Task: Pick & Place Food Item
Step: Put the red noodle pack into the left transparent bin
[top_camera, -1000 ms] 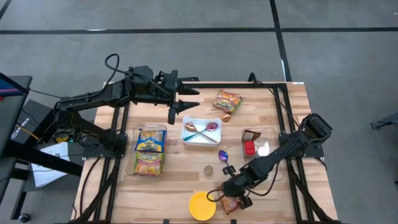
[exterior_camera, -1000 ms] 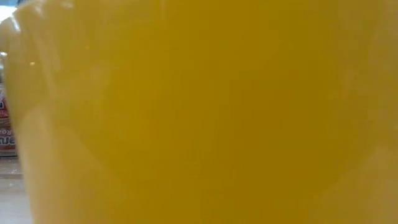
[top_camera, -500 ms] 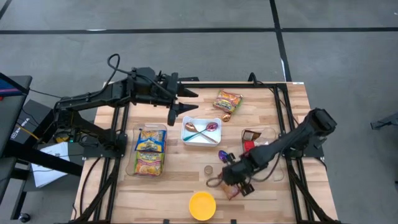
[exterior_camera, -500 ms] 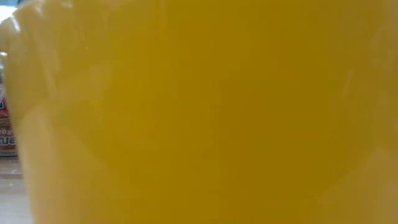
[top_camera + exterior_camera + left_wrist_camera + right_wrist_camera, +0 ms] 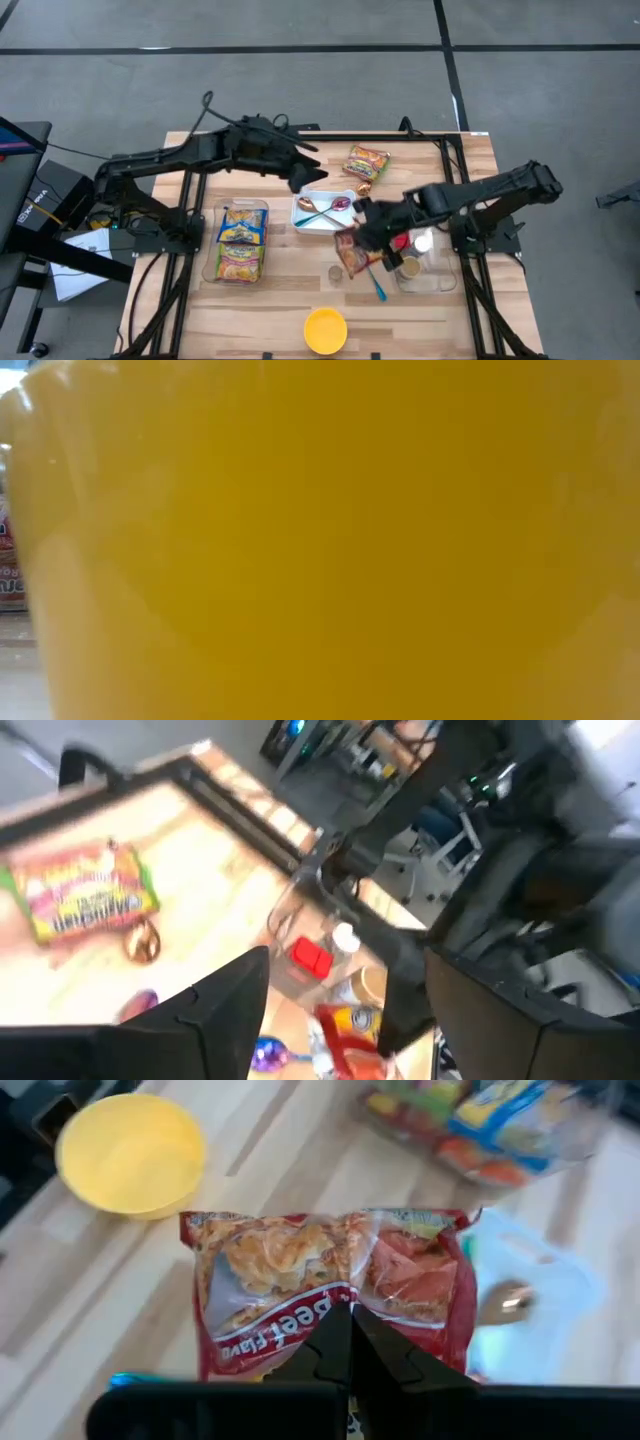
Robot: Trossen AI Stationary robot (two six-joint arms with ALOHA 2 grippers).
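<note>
A red noodle packet [image 5: 350,254] [image 5: 330,1280] hangs over the middle of the table, with my right gripper [image 5: 366,236] [image 5: 350,1342] shut on it. My left gripper [image 5: 300,176] [image 5: 345,1020] hovers open above the white tray's [image 5: 310,222] far side, nothing between its fingers. A second noodle packet [image 5: 367,162] [image 5: 85,892] lies flat on the table's far part. The yellow bowl [image 5: 325,330] [image 5: 130,1150] stands at the near edge and fills the low view [image 5: 320,540]. My right gripper pinches the red packet by the middle of its face between its two shut fingers, in from the edges. The fingers slant downward from the table's right side. The packet is lifted clear of the table and hangs spread out below the fingers.
The white tray holds two spoons [image 5: 325,207]. A clear tub [image 5: 240,245] with packets stands at the left, another clear tub [image 5: 425,255] with small items at the right. A blue spoon [image 5: 376,286] and a small round thing [image 5: 335,272] lie near the held packet.
My right gripper has risen from the near edge beside the yellow bowl and travelled toward the table's middle, taking the red packet up off the wood. My left gripper has rolled about its own axis and sunk a little over the tray's far side.
</note>
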